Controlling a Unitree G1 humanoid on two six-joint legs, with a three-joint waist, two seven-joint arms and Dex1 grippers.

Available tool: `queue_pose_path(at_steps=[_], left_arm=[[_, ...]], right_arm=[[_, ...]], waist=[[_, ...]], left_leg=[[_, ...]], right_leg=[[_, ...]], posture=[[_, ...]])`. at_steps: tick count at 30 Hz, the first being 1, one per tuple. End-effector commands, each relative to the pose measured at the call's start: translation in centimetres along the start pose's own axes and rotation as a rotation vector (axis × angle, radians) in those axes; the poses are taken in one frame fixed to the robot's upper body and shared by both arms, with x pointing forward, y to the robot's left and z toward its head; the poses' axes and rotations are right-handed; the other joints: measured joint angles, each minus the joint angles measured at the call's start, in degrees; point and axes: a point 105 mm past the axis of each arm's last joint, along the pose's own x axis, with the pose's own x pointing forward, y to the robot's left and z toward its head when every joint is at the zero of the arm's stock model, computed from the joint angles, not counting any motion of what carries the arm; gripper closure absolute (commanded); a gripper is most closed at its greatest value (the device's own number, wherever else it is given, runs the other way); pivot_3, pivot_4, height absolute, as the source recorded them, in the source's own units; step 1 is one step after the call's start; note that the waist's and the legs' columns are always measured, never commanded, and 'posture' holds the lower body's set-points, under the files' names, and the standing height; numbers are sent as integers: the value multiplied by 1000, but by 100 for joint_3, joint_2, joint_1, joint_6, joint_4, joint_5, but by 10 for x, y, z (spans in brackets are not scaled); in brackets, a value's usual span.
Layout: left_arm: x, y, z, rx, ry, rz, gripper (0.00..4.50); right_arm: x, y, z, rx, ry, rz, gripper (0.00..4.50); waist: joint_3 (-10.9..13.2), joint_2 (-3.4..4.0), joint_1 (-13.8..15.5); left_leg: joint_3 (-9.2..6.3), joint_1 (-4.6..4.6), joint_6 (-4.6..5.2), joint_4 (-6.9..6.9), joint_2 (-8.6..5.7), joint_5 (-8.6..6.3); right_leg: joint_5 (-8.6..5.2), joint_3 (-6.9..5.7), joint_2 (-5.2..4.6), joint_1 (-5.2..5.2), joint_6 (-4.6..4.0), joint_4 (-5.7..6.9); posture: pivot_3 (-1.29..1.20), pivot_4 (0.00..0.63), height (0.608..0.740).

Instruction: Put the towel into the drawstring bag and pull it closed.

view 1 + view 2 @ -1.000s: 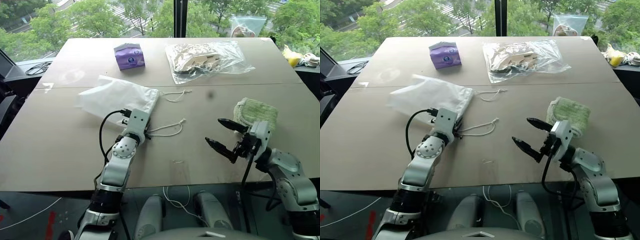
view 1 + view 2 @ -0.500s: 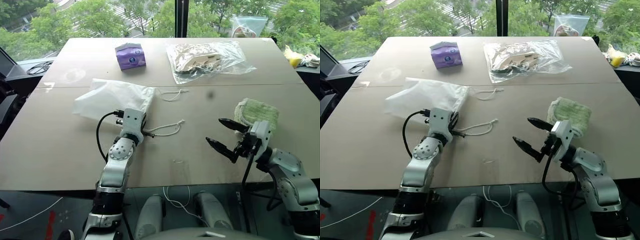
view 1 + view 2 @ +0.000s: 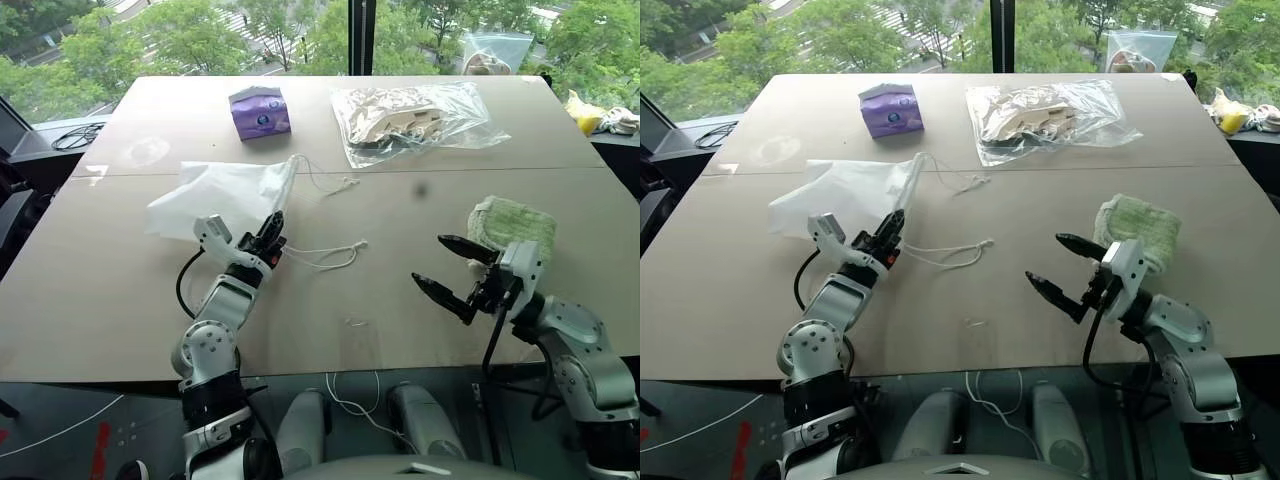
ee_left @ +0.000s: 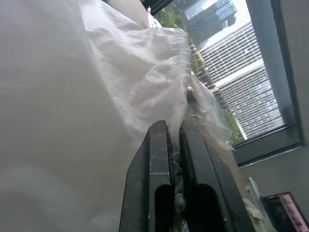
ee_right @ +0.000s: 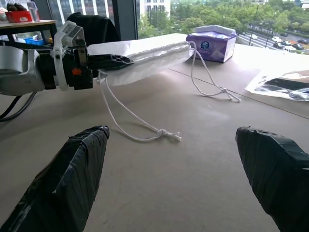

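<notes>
The translucent white drawstring bag (image 3: 222, 193) lies left of centre on the table, its mouth edge lifted off the surface. My left gripper (image 3: 268, 232) is shut on that edge, and the left wrist view shows its fingers (image 4: 159, 159) pinching the thin fabric. Two white cords trail from the mouth, one (image 3: 322, 181) toward the far side and one (image 3: 330, 258) looped on the table to the right. The light green towel (image 3: 513, 222) lies at the right. Just in front of it my right gripper (image 3: 428, 261) hovers open and empty, pointing toward the bag; its wrist view also takes in the left gripper (image 5: 114, 60).
A purple tissue pack (image 3: 259, 111) and a clear plastic zip bag (image 3: 412, 118) of beige items sit at the far side. Another small zip bag (image 3: 495, 50) stands at the far edge. The table's front edge (image 3: 330, 368) runs just under both arms.
My left gripper has rolled over and risen slightly, shutting on the bag's mouth edge and lifting it. The cords have shifted left with it. The right arm has stayed still.
</notes>
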Motion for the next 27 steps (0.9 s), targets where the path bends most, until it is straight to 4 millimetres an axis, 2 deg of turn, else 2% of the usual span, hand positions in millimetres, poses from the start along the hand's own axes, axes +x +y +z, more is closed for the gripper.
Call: queue_pose_path(at_steps=[1, 9, 14, 17, 19, 20, 23, 27], left_arm=[[-4, 0, 7, -172, -13, -18, 4404], [-5, 11, -1, -290, 55, 33, 4404], [-4, 8, -2, -307, 75, 54, 4404], [-3, -10, -5, -4, 140, -16, 4404], [1, -20, -6, 346, 149, -56, 4404], [3, -30, -6, 540, 137, -105, 4404], [7, -55, -11, 936, 99, -255, 4404], [15, -82, -4, 1340, -25, -353, 4404]], right_arm=[[0, 2, 8, -40, -31, -9, 0], [-2, 0, 7, -51, -28, -27, 0], [-3, 0, 7, -54, -25, -29, 0], [-4, 0, 7, -55, -23, -33, 0], [-4, -1, 6, -55, -20, -34, 0], [-4, -1, 6, -53, -21, -34, 0], [-3, -2, 8, -44, -33, -39, 0], [-3, -6, 11, -41, -44, -52, 0]], waist=[[0, 0, -8], [-1, 0, -5], [-1, 0, -1], [0, -1, -4], [0, -3, -4], [1, -3, -1], [-1, -1, 26], [0, -1, 35]], left_leg=[[0, 1, 0, 0, 0, 0], [0, 2, 0, 0, -1, 0], [0, 3, 0, -1, 0, 0], [0, 2, -1, -1, -1, 0], [1, 1, -1, -2, -1, 0], [-1, 1, -1, -3, -1, 0], [4, 0, -2, -6, -4, 0], [7, -8, -2, -7, -3, 0]], right_leg=[[0, 0, 0, 0, 0, 0], [0, 0, 1, 1, -1, 0], [0, 1, 0, 1, -1, 0], [0, 1, 2, 0, -2, -1], [-1, 1, 2, 0, -3, -2], [-1, 1, 2, 0, -3, -2], [0, 3, -4, 0, -4, -9], [0, 5, -6, 0, -3, -23]], posture=[[0, 150, 740], [0, 150, 740], [0, 150, 740], [0, 150, 740], [0, 150, 740], [0, 150, 740], [0, 150, 740], [0, 150, 740]])
